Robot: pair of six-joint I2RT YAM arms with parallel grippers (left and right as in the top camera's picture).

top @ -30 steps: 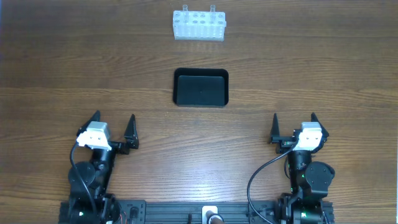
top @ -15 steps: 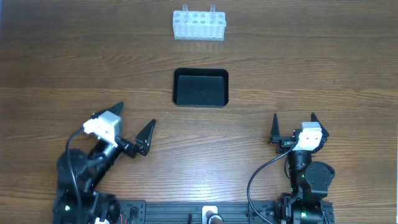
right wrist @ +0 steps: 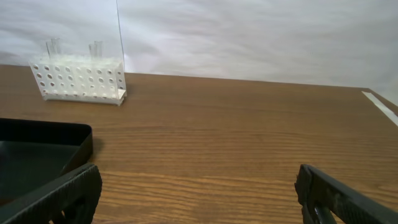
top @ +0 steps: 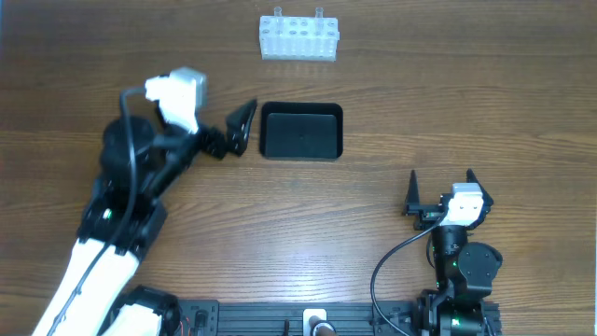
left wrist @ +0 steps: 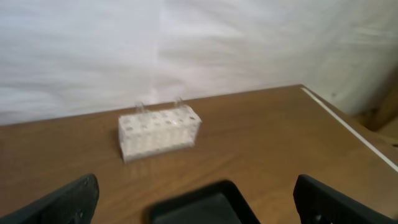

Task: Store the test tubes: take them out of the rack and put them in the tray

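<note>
A clear plastic rack (top: 298, 38) stands at the far middle of the table, with two test tubes (top: 318, 13) upright in it, one near each end. The black tray (top: 301, 132) lies just in front of it with nothing inside. My left gripper (top: 216, 112) hangs raised and open beside the tray's left edge. Its wrist view faces the rack (left wrist: 159, 132), the tubes (left wrist: 178, 104) and the tray's rim (left wrist: 205, 198). My right gripper (top: 439, 191) rests open near its base, well short of the tray (right wrist: 43, 134) and the rack (right wrist: 79, 79).
Bare wooden table surrounds the rack and tray. A white backdrop (right wrist: 249, 37) rises behind the table's far edge. The table's right edge (left wrist: 348, 130) has a pale strip along it.
My left arm has lifted off its rest and swung forward and rightward to the tray's left side, fingers still open. The right arm has not moved.
</note>
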